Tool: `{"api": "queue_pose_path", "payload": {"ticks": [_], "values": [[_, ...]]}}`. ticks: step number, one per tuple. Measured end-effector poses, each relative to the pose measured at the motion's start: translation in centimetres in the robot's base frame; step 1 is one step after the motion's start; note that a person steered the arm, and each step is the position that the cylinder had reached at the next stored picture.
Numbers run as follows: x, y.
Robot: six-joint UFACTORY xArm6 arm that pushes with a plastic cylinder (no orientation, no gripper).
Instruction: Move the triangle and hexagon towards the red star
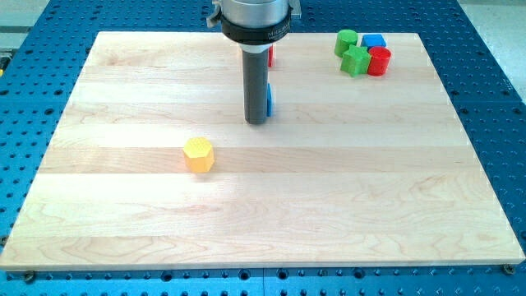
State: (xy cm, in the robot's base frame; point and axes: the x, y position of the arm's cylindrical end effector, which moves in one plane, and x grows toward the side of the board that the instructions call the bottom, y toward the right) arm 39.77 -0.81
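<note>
A yellow hexagon block (198, 154) lies left of the board's middle. My tip (256, 122) rests on the board to its upper right, a fair gap away. A blue block (269, 99), mostly hidden by the rod, touches the rod's right side; its shape cannot be made out. A red block (269, 56) shows as a sliver behind the rod near the view's top; its shape is hidden.
A cluster sits at the view's top right: a green cylinder (346, 41), a blue block (374, 40), a green star-like block (356, 61) and a red cylinder (379, 61). The wooden board (329, 205) lies on a blue perforated table.
</note>
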Motion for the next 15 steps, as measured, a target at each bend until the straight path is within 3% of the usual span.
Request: {"api": "queue_pose_path", "payload": {"ticks": [1,4,6,9,10,11,12,15], "values": [[2.8,1.9],[-5.9,0.6],[-5.5,-3.4],[-10.6,-2.8],[-2.4,-3.2],[5.8,2.1],[13.9,-6.2],[0.1,-6.5]]}}
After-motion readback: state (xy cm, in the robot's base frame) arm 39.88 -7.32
